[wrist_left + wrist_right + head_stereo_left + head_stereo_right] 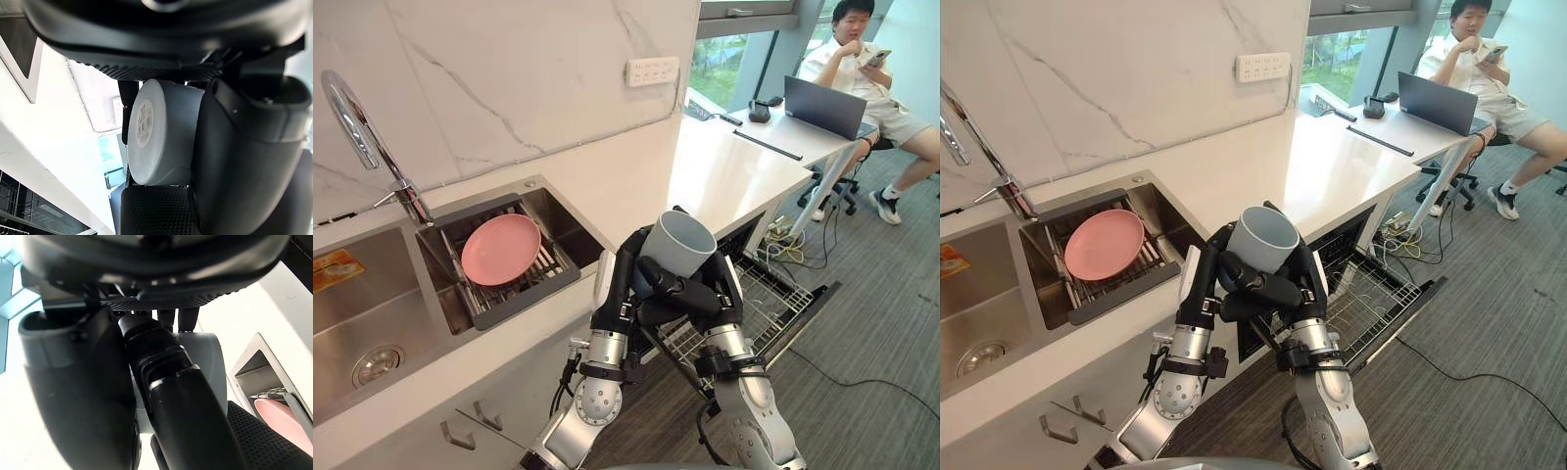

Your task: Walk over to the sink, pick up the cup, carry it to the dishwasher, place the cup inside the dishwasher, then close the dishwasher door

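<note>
The left robot hand [625, 272] and right robot hand [717, 294] both curl around the pale cup [677, 245], mouth-up above the open dishwasher [778, 294] beside the counter [724, 176]; it seems light, rigid, slippery and breakable, so it is best clasped round its wall.

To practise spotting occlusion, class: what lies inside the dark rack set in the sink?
A pink plate rests on the metal bars of the rack. The bars and basin directly beneath the plate are covered, so anything there cannot be seen.
</note>
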